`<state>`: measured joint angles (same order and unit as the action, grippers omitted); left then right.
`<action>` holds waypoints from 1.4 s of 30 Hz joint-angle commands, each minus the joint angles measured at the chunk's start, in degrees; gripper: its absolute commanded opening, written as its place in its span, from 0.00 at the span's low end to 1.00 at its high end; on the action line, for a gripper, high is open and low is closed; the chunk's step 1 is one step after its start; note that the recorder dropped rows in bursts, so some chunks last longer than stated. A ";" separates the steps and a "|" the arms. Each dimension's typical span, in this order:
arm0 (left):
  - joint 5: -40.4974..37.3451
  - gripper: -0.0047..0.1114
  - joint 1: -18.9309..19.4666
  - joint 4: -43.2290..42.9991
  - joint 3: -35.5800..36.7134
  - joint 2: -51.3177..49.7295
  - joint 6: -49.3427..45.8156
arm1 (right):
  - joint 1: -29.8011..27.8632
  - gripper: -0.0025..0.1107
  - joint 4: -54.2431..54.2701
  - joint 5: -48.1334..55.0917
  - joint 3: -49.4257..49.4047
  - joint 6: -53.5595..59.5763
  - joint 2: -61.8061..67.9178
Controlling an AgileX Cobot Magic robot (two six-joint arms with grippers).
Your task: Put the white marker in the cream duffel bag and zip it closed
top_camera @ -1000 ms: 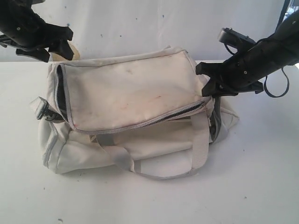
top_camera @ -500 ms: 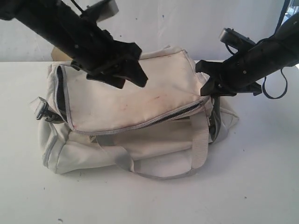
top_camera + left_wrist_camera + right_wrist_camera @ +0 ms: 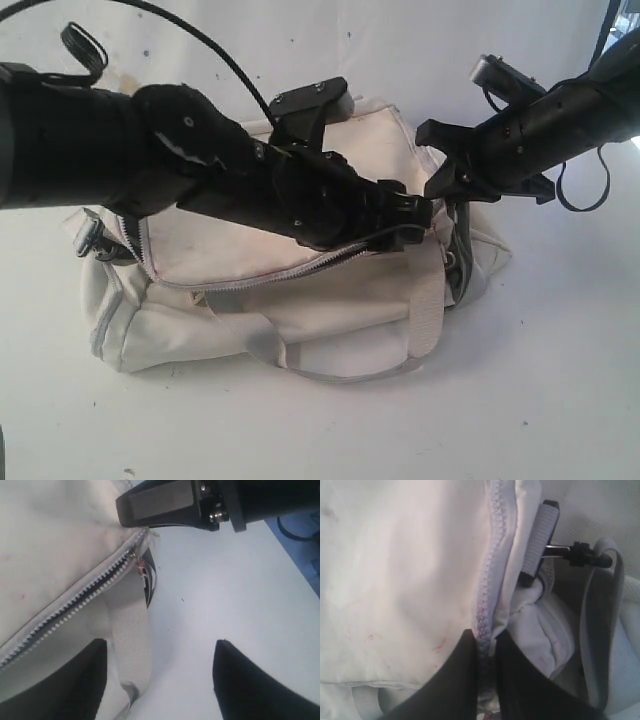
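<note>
cream duffel bag point(image 3: 300, 320) at centre of frame on white table point(image 3: 560, 380), left pincer point(image 3: 410, 215) open over its zipper point(image 3: 75, 605) right end, right pincer point(image 3: 440, 190) pinching the bag's right-end seam

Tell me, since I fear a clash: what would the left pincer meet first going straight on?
Likely the zip end of the bag, beside the strap, where the right pincer pinches it; otherwise the table past it. Depth is unclear.

A white bench point(image 3: 560, 390), flecked with a few small dark specks, carries the cream duffel bag point(image 3: 330, 300), which sits on its base near the middle. The bag's pale webbing strap point(image 3: 345, 376) droops onto the surface in front.
</note>
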<state>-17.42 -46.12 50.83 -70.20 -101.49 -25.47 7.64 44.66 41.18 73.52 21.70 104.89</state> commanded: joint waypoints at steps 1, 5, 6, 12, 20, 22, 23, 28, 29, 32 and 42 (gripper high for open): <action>4.69 0.60 -2.73 2.04 0.24 -3.53 -0.23 | -0.21 0.02 0.82 -0.05 -0.23 0.30 -0.15; -0.82 0.60 -2.59 4.81 -2.92 -7.50 -0.11 | -0.21 0.02 0.82 0.44 -0.23 0.30 -0.15; -2.07 0.60 -2.45 5.31 -3.89 -8.19 -0.11 | -0.21 0.02 0.82 0.58 -0.23 0.30 -0.15; -0.51 0.60 -2.45 6.16 -10.58 -11.26 0.20 | -0.21 0.02 0.71 0.74 -0.23 0.30 -0.15; 3.55 0.60 -2.45 12.30 -13.23 -15.66 1.45 | -0.21 0.02 0.71 0.49 -0.23 0.30 -0.15; 3.32 0.60 -2.45 12.60 -13.86 -16.87 1.32 | -0.21 0.02 0.71 0.50 -0.23 0.42 -0.15; 3.09 0.60 -2.45 12.77 -13.86 -17.19 1.21 | -0.21 0.02 0.71 0.50 -0.23 0.43 -0.15; 3.91 0.60 -2.45 13.20 -13.96 -18.09 -3.39 | -0.21 0.02 0.71 0.50 -0.23 2.25 -0.15; 4.05 0.60 -2.45 13.85 -13.96 -18.09 -4.53 | -0.21 0.02 0.71 0.50 -0.23 2.25 -0.15; 4.14 0.60 -2.45 15.13 -14.68 -18.52 -6.84 | -0.21 0.02 0.71 0.50 -0.23 2.25 -0.15; 0.16 0.59 -0.83 16.69 -19.31 -21.91 -9.04 | -0.21 0.02 0.73 -0.14 -0.23 6.76 -0.15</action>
<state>-16.21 -47.56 67.18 -89.04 -123.17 -33.41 7.42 44.77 40.77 73.52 26.69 104.99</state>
